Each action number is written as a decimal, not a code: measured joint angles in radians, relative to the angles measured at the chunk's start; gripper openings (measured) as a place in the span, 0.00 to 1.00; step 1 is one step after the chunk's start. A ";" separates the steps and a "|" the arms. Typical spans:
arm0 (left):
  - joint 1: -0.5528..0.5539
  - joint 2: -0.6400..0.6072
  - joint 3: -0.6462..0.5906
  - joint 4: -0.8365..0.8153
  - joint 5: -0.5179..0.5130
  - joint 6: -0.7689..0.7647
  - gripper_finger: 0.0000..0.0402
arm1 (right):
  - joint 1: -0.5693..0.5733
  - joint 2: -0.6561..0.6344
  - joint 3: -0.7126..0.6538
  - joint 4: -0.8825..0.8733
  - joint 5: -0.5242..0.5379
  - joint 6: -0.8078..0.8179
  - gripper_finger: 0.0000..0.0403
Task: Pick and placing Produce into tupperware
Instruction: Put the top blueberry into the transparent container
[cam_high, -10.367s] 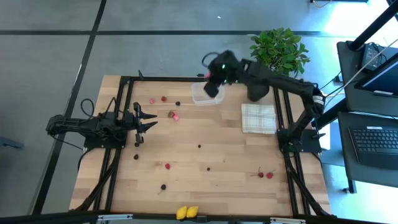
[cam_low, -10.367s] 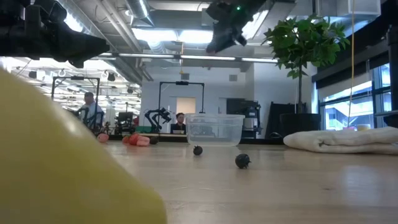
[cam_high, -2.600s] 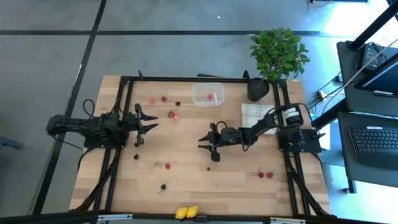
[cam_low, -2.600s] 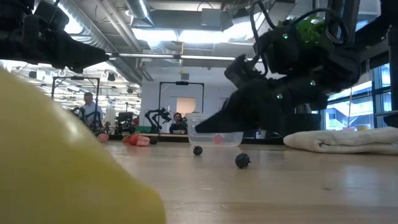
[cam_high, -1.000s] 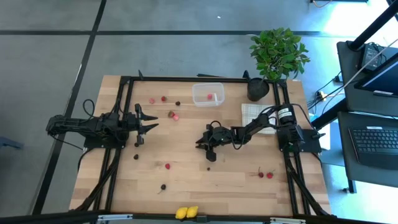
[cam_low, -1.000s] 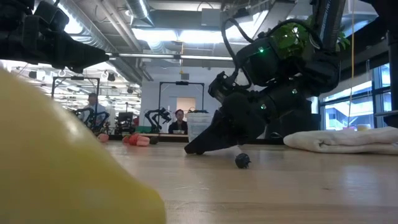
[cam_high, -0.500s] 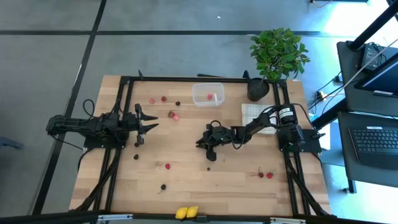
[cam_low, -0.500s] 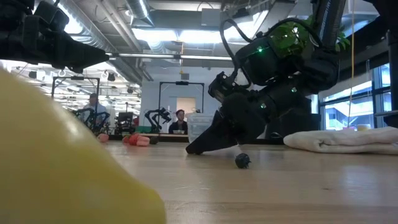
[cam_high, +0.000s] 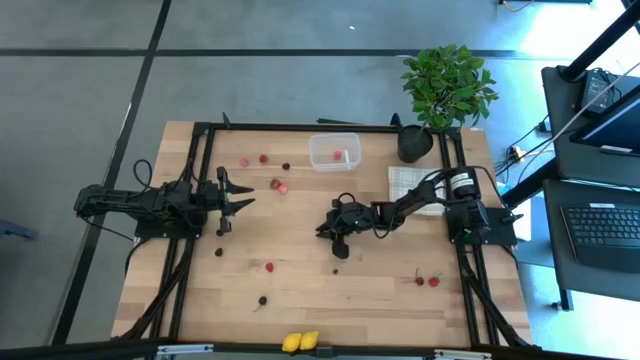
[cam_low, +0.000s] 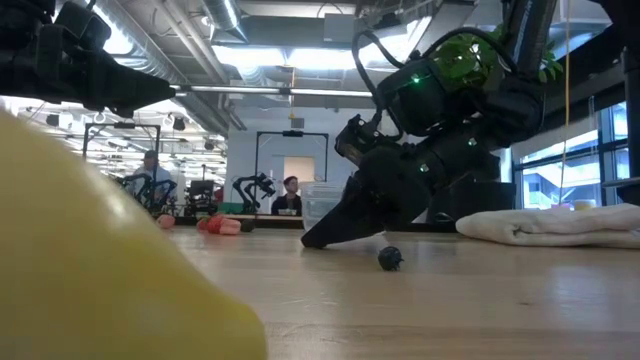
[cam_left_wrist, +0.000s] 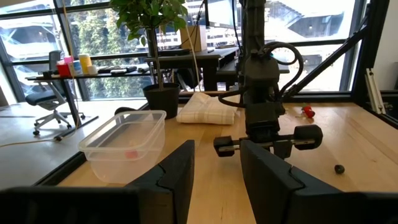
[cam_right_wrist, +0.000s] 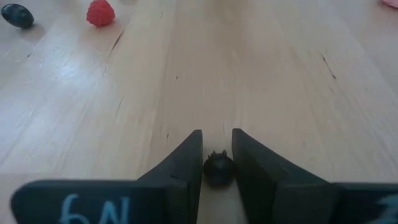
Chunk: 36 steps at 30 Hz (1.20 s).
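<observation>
My right gripper (cam_high: 323, 233) is down at the middle of the table, its tips (cam_low: 306, 243) on the wood, shut on a small dark berry (cam_right_wrist: 219, 169). The clear tupperware (cam_high: 334, 152) stands by the far edge with one red piece inside; the right arm mostly hides it in the low view. Red and dark berries lie scattered: two red ones (cam_high: 253, 160) far left, one red (cam_high: 269, 267) and one dark (cam_high: 335, 270) nearer, and two red ones (cam_high: 427, 281) at the right. Two lemons (cam_high: 301, 341) sit at the near edge. My left gripper (cam_high: 236, 196) waits open at the left. My right gripper pinches the dark berry (cam_right_wrist: 219, 169) between its two fingers (cam_right_wrist: 186, 163), one finger on each side of it. The fingers slant down from the table's right side. The berry rests on the wood and shows only at the free ends of the fingers.
A beige checked cloth (cam_high: 415, 189) lies on the far side of my right arm, with the black plant pot (cam_high: 413, 143) and green plant (cam_high: 448, 82) beyond it. Another dark berry (cam_low: 390, 259) lies just near of the gripper. A lemon (cam_low: 100, 280) fills the low view's foreground.
</observation>
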 joint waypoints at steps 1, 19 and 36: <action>0.000 0.000 0.000 0.000 0.000 0.000 0.31 | 0.000 -0.001 0.000 -0.005 0.000 0.000 0.22; 0.000 0.000 0.000 0.000 0.000 0.000 0.31 | 0.001 -0.001 0.000 0.009 0.003 0.105 0.19; 0.000 0.000 0.000 0.000 0.000 0.004 0.31 | 0.002 -0.001 0.000 0.009 0.003 0.122 0.20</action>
